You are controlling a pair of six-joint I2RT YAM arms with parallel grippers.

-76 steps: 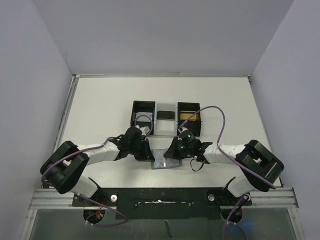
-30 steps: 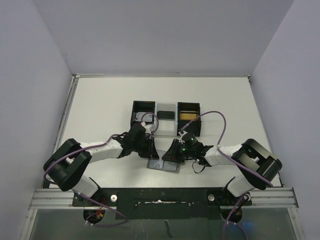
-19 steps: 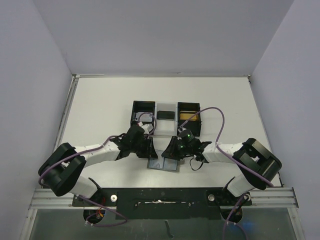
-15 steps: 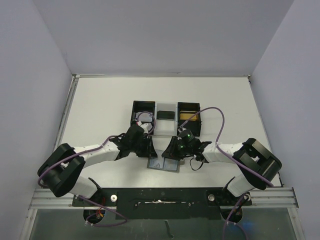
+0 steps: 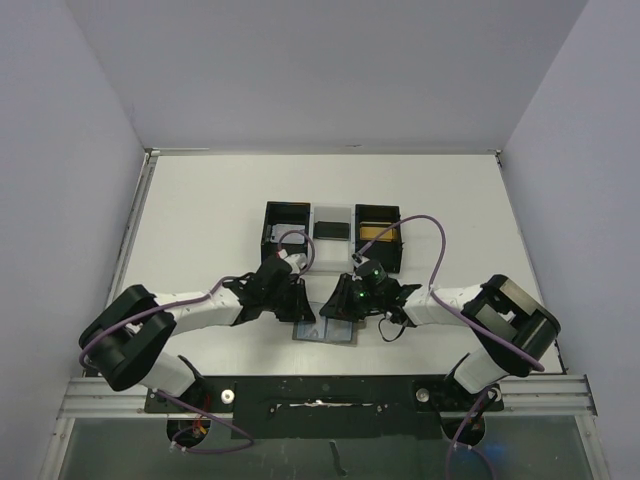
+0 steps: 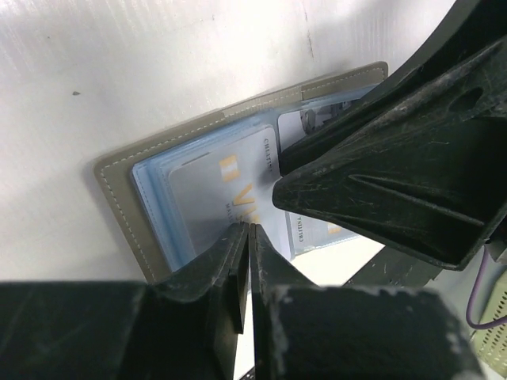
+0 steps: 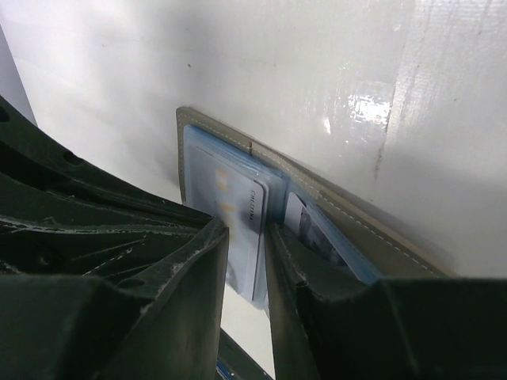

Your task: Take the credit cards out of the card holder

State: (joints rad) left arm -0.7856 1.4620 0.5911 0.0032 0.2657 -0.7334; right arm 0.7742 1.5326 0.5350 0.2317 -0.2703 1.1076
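Now that the left gripper [image 6: 244, 249] is shut at the top credit card [image 6: 210, 186], we judge a pull is near. We cannot tell whether it pinches. The card holder [image 5: 326, 331] lies open on the desk [image 5: 200, 220], at 6 o'clock from the tray [image 5: 330, 262]. The right gripper [image 7: 247, 237], slightly parted, steadies it.

1. The place looks like a robotics lab cell
2. Plain pale walls [image 5: 330, 70] enclose a white table [image 5: 200, 210] on three sides
3. Two cabled arms [image 5: 200, 305] stand bolted to a metal frame [image 5: 100, 400] at its near edge
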